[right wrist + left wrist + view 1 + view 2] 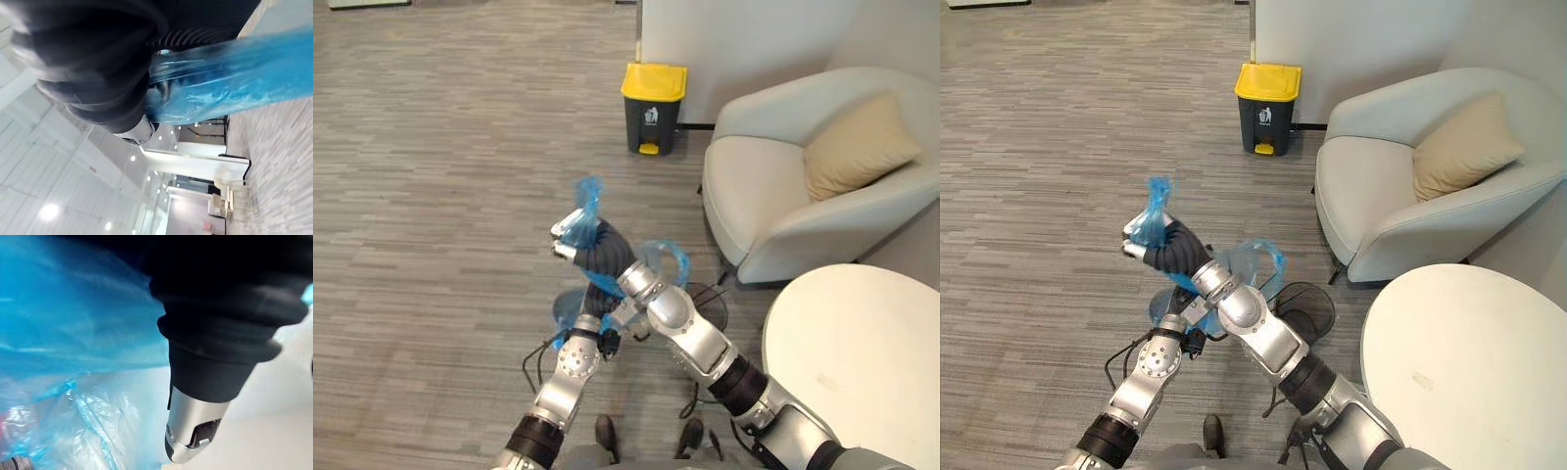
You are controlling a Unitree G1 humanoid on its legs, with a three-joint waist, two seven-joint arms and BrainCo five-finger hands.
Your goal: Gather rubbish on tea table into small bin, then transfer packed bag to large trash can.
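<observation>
The right hand is clenching the blue bag by its top, holding it up by the small bin. The left hand is against the bag, grip unclear. Bagging looks finished; the carry to the far trash can is remaining.

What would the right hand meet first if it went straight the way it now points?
Nothing, as far as visible: the right hand, shut on the blue bag, points forward-left over bare floor. The yellow-lidded bin stands off to the right of that line. Depth is unclear, so only likely.
</observation>
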